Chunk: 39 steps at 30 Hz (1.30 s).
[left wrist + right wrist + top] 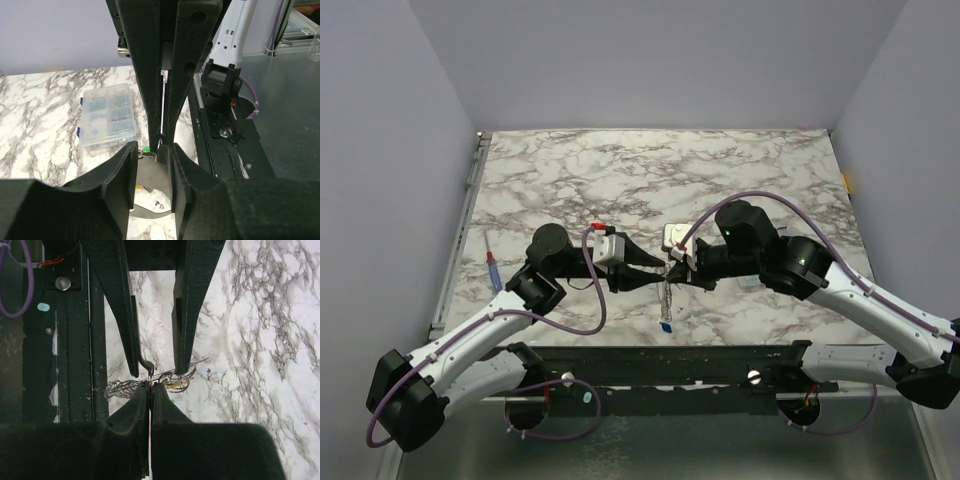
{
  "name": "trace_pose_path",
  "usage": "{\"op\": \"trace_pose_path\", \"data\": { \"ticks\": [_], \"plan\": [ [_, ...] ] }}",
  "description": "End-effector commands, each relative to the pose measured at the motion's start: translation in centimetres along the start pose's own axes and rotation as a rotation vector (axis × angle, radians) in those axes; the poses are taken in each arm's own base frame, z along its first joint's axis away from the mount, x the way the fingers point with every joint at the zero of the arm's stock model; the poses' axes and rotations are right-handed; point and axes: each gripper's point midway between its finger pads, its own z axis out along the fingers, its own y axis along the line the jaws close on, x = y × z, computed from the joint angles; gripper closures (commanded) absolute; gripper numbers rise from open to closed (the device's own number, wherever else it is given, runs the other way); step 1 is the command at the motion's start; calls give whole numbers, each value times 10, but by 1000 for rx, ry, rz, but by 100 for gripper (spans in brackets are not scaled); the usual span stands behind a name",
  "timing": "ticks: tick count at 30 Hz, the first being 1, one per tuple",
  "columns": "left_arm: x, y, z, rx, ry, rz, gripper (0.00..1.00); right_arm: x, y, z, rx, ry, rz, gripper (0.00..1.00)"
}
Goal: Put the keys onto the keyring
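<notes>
Overhead, marble table (740,170), lilac walls (650,60), left tool (158,371) spread, right tool (150,388) pinching keyring (176,381).

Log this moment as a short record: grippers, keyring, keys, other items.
left gripper: open, fingers straddling the right gripper's tips
right gripper: shut on the keyring, apparently where its chain joins
keys: blue key at the chain's far end; green key by the fingertips
others: screwdriver near the table's left edge; clear box on the table
</notes>
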Motion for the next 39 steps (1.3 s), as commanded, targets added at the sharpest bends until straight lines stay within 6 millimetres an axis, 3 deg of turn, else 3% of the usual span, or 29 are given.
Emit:
{"op": "trace_pose_path", "data": {
  "ticks": [1, 4, 10, 20, 22, 26, 30, 34, 39],
  "plan": [
    [-9, -8, 6, 52, -14, 13, 67, -13, 0, 2, -20, -29, -12, 99],
    [-9, -8, 6, 49, -13, 13, 67, -13, 0, 3, -21, -21, -5, 99],
    [-16, -5, -1, -10, -17, 78, 51, -9, -3, 3, -5, -12, 1, 99],
    [-34, -6, -8, -81, -81, -13, 51, -5, -5, 5, 34, -40, 12, 99],
    [-43, 3, -7, -124, -80, -76, 50, -4, -4, 6, 33, -42, 20, 100],
    [-34, 28, -7, -224, 75, -118, 48, 1, -2, 5, 38, -41, 29, 99],
    [-25, 20, 2, -128, 124, -165, 48, 6, -1, 5, 43, -40, 32, 99],
    [1, 25, 3, -132, 232, -193, 48, 6, -5, 3, 59, -18, 45, 99],
    [6, 12, 4, -92, 244, -130, 52, 2, -5, 1, 53, -11, 58, 99]
  ]
}}
